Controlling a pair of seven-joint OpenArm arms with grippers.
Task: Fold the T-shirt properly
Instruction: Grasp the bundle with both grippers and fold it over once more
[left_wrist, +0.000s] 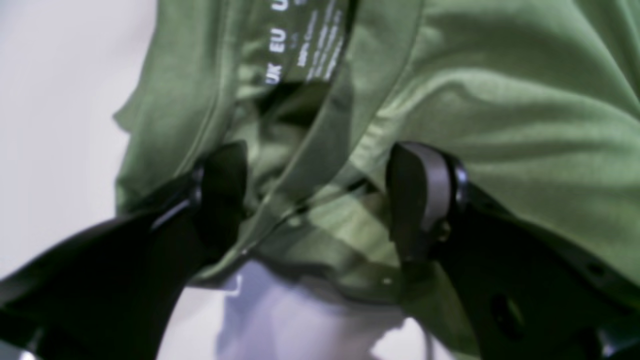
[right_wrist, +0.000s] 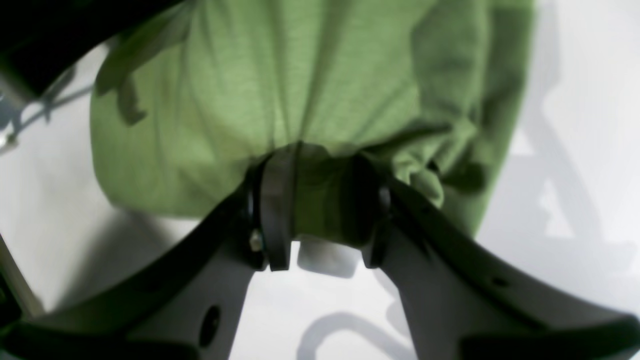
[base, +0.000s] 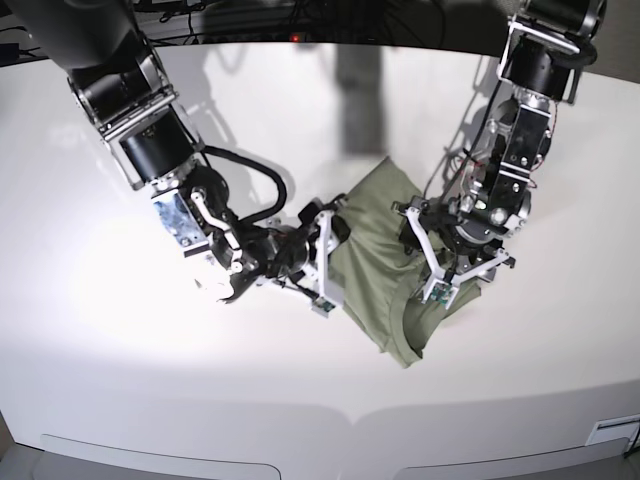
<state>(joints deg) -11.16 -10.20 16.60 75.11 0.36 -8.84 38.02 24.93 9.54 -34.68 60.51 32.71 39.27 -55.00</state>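
Jaws, right gripper (right_wrist: 320, 210): part open around a bunched edge of the T-shirt (base: 385, 260), cloth between both pads. Jaws, left gripper (left_wrist: 320, 200): spread wide, straddling the ribbed collar (left_wrist: 320, 145) near the printed label (left_wrist: 305, 47), nothing gripped. Item: olive-green T-shirt, partly gathered into a compact heap, lying mid-surface (base: 300, 380) between the two arms. Handling, by judgement: light, soft, limp cotton; sags and wrinkles when lifted, not fragile, not slippery; best taken at seams, collar or hem, where layers are thick. Orientation: long axis runs diagonally in the base view, from upper middle toward lower right; collar end lies on the left arm's side.
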